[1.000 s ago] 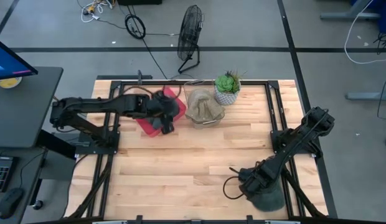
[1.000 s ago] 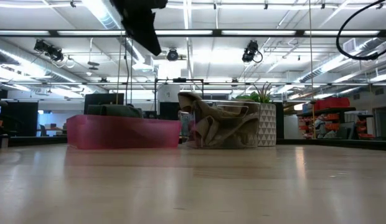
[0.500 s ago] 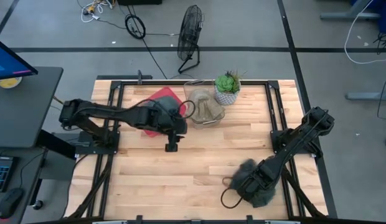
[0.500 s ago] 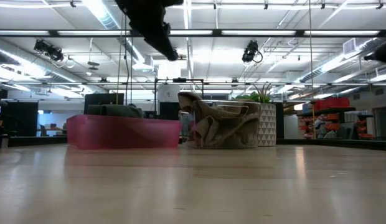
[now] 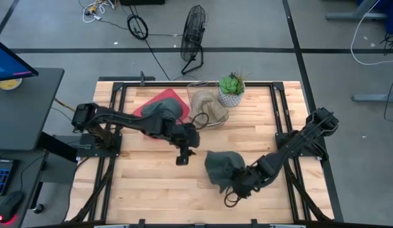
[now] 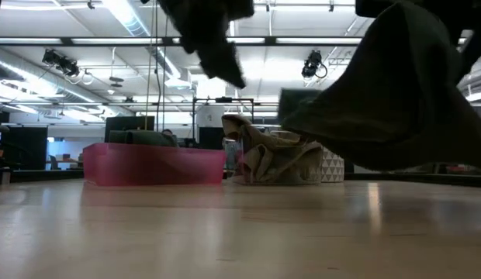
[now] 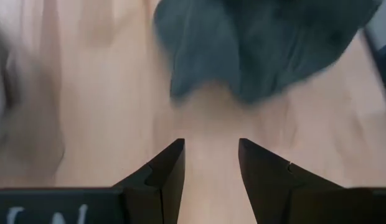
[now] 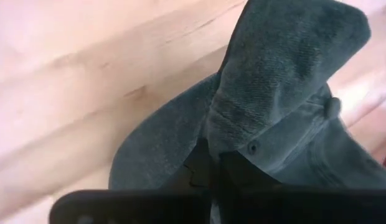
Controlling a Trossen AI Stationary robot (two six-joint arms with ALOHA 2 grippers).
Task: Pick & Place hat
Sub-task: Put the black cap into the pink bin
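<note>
A dark green hat (image 5: 220, 167) is near the table's middle, with my right gripper (image 5: 238, 183) shut on it; in the low view the hat (image 6: 396, 93) is well above the wood. My left gripper (image 5: 182, 156) stands open just left of the hat, with nothing between its fingers (image 7: 162, 174). The hat (image 7: 261, 43) shows ahead of them. A pink bin (image 5: 160, 101) at the far left holds another dark hat (image 5: 162, 112). A tan hat (image 5: 207, 109) lies in a clear plastic bin beside it. My right gripper pinches a raised fold of the hat's crown (image 8: 225, 140) between its two fingers, next to a small eyelet. The fingers come slanting from the table's near right. The hat is lifted clear of the table and spreads out ahead of the fingers.
A potted plant (image 5: 231, 90) stands at the far edge, right of the clear plastic bin. Black frame rails run along the table's left and right sides (image 5: 282, 120). Bare wood (image 5: 146, 183) lies in the near left part of the table.
My right gripper has shut on the hat at the near right corner, lifted it clear, and carried it toward the table's left and far edges. My left gripper has left the pink bin and moved right and nearer, toward the hat, staying open.
</note>
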